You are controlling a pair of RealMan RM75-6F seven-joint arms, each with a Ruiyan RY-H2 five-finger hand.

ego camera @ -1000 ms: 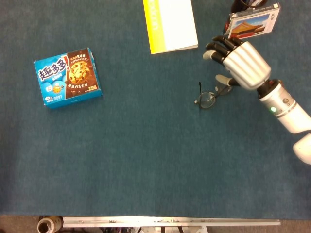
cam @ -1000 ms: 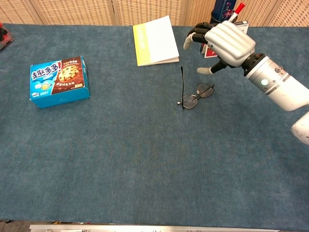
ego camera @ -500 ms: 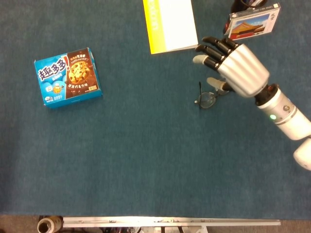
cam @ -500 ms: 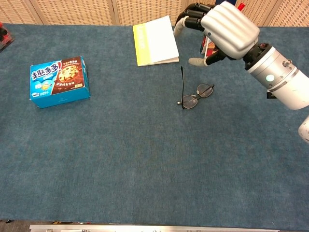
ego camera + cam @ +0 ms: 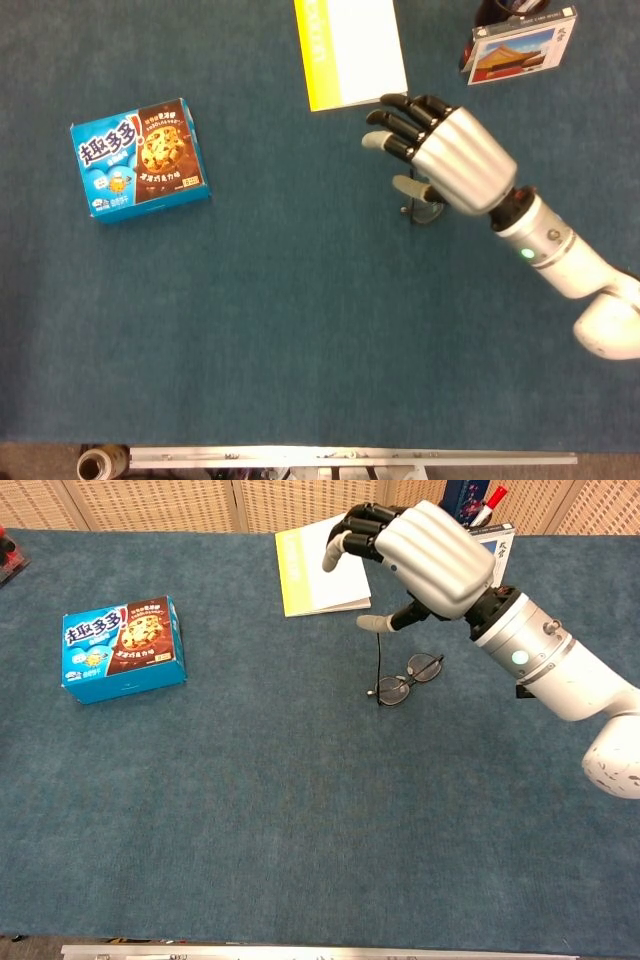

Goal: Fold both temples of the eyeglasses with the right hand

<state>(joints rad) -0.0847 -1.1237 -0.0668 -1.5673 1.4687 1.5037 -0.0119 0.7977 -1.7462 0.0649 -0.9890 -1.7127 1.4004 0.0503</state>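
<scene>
The eyeglasses [image 5: 405, 679] lie on the blue-carpeted counter [image 5: 300, 810], right of centre and just in front of a yellow-spined booklet [image 5: 320, 564]. They are a thin dark wire frame with two rounded lenses set side by side on a slant, the nearer lens lower and to the left in the chest view. One temple stands out from the frame's left end, a slim dark rod running away toward the booklet, unfolded. The other temple cannot be made out. In the head view most of the frame is hidden under the hand, with only a lens rim [image 5: 424, 210] showing.

The right hand [image 5: 420, 550] hangs above the eyeglasses, palm down, holding nothing. Its fingers [image 5: 350, 530] are spread and lightly curled, reaching toward the booklet's near edge, and the thumb [image 5: 385, 621] points left, close over the tip of the open temple. From these views I cannot tell whether the thumb touches the temple. The silver forearm [image 5: 545, 665] runs off to the right edge.

A blue cookie box [image 5: 123, 647] lies flat at the left of the counter, well apart from the eyeglasses. A picture card [image 5: 520, 45] showing a red building sits at the far right corner. The left hand is not seen in either view.
</scene>
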